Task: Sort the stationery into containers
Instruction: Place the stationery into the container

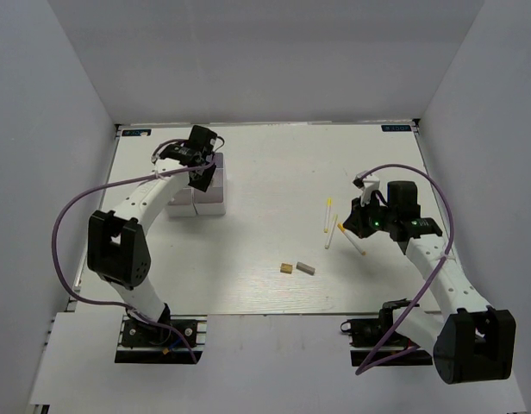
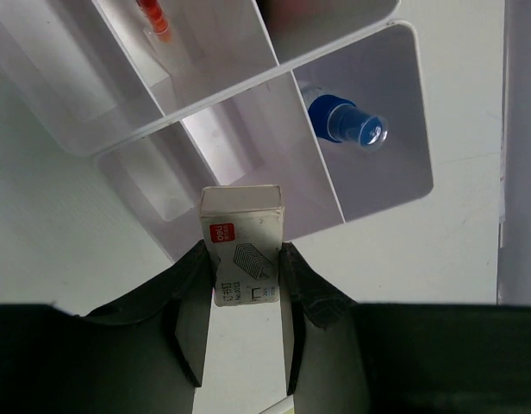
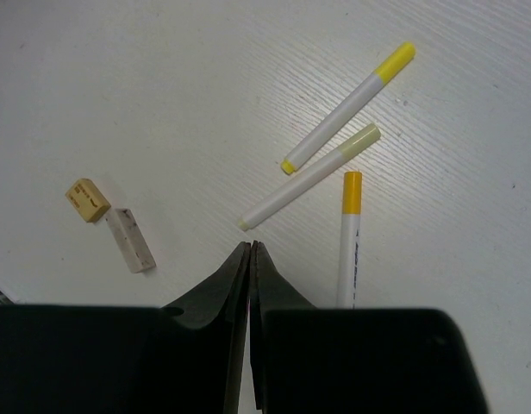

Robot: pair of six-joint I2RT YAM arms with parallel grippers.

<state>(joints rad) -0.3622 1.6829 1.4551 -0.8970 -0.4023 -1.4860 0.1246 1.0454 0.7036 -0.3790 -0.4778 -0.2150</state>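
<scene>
My left gripper [image 2: 244, 259] is shut on a small white staple box [image 2: 242, 233] with a red label. It holds the box over the near edge of the white divided tray [image 2: 214, 99], which also shows in the top view [image 1: 215, 205]. A clear blue bottle [image 2: 346, 122] and a red pen [image 2: 153, 19] lie in tray compartments. My right gripper [image 3: 251, 246] is shut and empty, well above the table. Beyond it lie three white yellow-tipped sticks [image 3: 347, 108] [image 3: 309, 177] [image 3: 349, 237]. A tan eraser [image 3: 87, 199] and a grey-white eraser [image 3: 130, 239] lie to its left.
In the top view the sticks [image 1: 327, 214] lie right of centre beside my right gripper [image 1: 359, 226], and the two erasers [image 1: 286, 268] [image 1: 306, 268] lie at the front centre. White walls enclose the table on three sides.
</scene>
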